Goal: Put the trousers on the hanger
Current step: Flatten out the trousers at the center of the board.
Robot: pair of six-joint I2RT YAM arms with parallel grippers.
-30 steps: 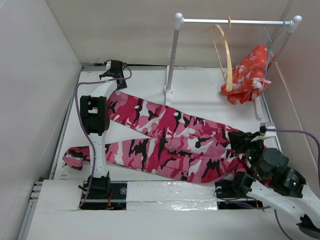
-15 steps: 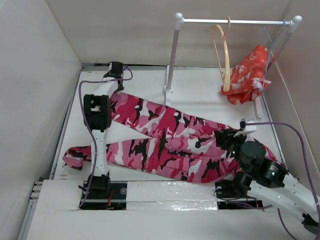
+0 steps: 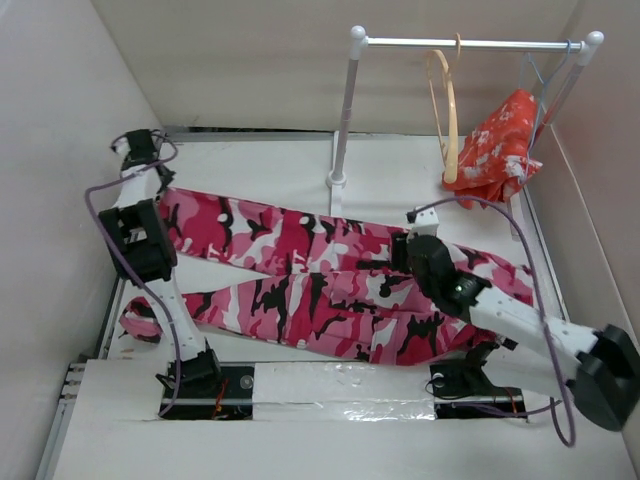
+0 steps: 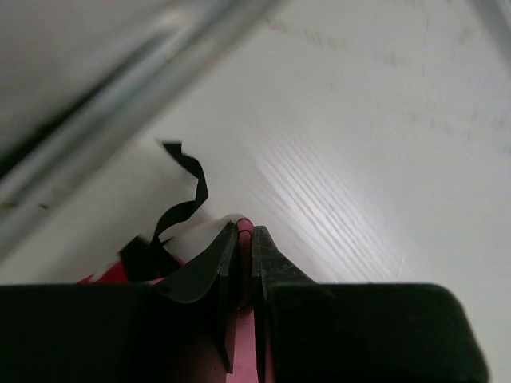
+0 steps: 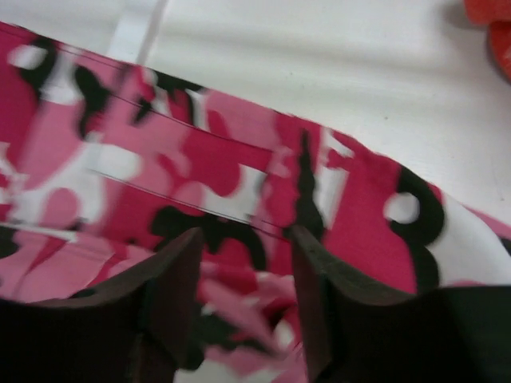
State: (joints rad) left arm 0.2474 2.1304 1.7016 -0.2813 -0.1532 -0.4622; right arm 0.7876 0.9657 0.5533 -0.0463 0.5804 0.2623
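- Top external view shows a flat white table point(image 3: 400, 180) with pale, plain walls point(image 3: 60, 150) on the left, at the back and on the right.
- A thin grey metal strip point(image 3: 250, 131) runs along the far edge of the table.
- The long soft trousers with pink, red, white and black blotches point(image 3: 300, 270) lie spread out flat on the table. They reach from the far left corner almost to the right wall.
- A white clothes rail on two posts point(image 3: 470, 43) stands at the back right of the table.
- The light tan wooden hanger with curved arms point(image 3: 446, 110) hangs from the rail, well apart from the trousers.
- An orange-red cloth with white flowers point(image 3: 495, 150) hangs just beside the hanger, on the right end of the rail.
- The left gripper point(image 3: 140, 150) is at the far left corner of the table. In the left wrist view its black fingers point(image 4: 275, 263) are squeezed tight on a bit of pink cloth from the trousers. A curly black drawstring point(image 4: 188, 199) sticks out from the held cloth just beside them.
- The right gripper point(image 3: 398, 252) is over the middle of the trousers. In the right wrist view its fingers point(image 5: 172, 279) are spread apart, with the blotchy cloth showing between them. I cannot tell if they touch the cloth.
- Both arm bases sit on a white board with shiny tape point(image 3: 340, 385) at the near edge.
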